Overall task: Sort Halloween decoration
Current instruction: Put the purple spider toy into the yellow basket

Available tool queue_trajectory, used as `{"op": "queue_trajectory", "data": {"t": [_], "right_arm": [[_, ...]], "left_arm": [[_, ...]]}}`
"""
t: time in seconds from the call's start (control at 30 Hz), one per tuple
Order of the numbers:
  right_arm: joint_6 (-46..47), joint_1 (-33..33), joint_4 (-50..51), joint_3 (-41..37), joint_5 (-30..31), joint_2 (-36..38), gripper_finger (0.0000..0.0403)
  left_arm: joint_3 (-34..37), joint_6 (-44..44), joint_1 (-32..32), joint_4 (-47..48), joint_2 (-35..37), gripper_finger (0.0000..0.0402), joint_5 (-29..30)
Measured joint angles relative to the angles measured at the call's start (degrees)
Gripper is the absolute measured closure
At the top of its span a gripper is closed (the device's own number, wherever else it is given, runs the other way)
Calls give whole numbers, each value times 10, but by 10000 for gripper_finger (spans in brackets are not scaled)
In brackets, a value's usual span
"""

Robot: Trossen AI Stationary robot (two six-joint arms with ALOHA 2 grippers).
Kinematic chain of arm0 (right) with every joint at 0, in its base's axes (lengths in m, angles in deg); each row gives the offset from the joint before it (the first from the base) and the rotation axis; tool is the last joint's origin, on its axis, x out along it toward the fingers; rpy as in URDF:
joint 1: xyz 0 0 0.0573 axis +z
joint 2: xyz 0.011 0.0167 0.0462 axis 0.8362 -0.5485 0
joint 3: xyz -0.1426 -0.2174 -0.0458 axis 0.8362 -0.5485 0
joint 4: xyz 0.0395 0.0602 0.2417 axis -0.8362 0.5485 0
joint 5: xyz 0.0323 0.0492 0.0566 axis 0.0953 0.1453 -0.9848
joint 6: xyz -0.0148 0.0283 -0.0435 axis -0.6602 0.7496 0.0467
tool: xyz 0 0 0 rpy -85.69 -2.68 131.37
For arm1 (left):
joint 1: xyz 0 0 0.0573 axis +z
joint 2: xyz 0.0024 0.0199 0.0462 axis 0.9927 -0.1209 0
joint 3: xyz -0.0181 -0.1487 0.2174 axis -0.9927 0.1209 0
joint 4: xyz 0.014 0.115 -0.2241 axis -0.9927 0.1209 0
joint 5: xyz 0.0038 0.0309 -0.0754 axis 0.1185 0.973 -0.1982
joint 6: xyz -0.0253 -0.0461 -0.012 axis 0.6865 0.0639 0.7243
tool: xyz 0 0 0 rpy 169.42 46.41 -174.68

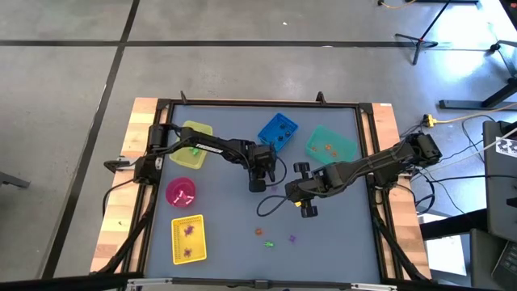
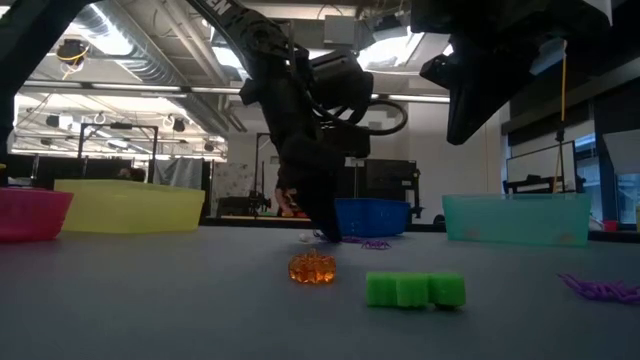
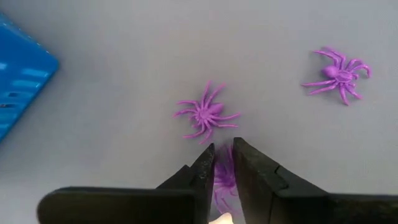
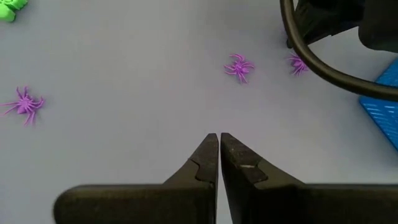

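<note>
My fingers (image 3: pixel 252 177) black, both grippers. Spiders purple: one between my left fingers (image 3: pixel 224 177), three loose (image 3: pixel 207 114) (image 3: pixel 339 73). Table mat (image 1: pixel 242 162) grey-blue, wood edge (image 1: pixel 133 129) pale. Bins: blue basket (image 1: pixel 277 131), teal (image 1: pixel 331 143), pink bowl (image 1: pixel 181 192), yellow bowl (image 1: pixel 191 145), yellow tray (image 1: pixel 188 240). Orange trinket (image 2: pixel 313 268), green blocks (image 2: pixel 415 289).

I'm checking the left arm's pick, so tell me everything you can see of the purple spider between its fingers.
The purple spider looks like thin, glossy plastic. Only a sliver of its body and a few legs show between the left gripper fingers, which stand close on either side, closing on it just above the grey table. Most of it is hidden. Three similar spiders lie loose beyond it.
</note>
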Motion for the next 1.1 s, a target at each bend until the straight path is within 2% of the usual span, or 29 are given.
{"op": "queue_trajectory", "data": {"t": [0.43, 1.1], "right_arm": [[0, 0, 0, 0, 1, 0, 386], [0, 0, 0, 0, 2, 0, 386]], "left_arm": [[0, 0, 0, 0, 0, 399, -4], [2, 1, 1, 8, 25, 401, 15]]}}
